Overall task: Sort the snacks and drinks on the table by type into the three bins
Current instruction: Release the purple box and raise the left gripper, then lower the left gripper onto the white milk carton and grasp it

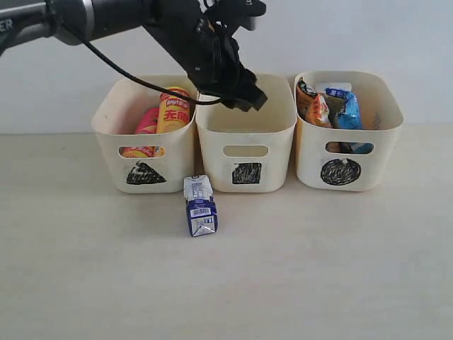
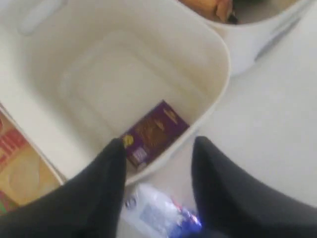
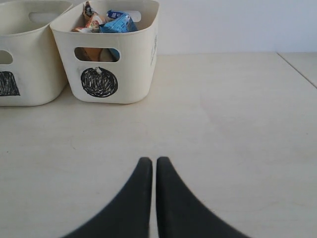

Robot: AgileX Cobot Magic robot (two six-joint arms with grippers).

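Note:
My left gripper (image 1: 244,95) hangs open over the middle bin (image 1: 245,134), the one marked with a square. A dark purple carton (image 2: 154,133) lies loose on that bin's floor, below my open left gripper (image 2: 158,144). The blue-and-white carton (image 1: 200,206) lies on the table (image 1: 318,269) in front of the bins. Both chip tubes, yellow (image 1: 173,110) and pink (image 1: 146,122), stand in the triangle bin (image 1: 144,134). Foil packets (image 1: 333,106) fill the circle bin (image 1: 347,131). My right gripper (image 3: 153,161) is shut, well above the table, holding nothing.
The three bins stand in a row against a white wall. In the right wrist view the circle bin (image 3: 106,52) is ahead of the shut fingers, and a table seam (image 3: 297,69) runs off to one side.

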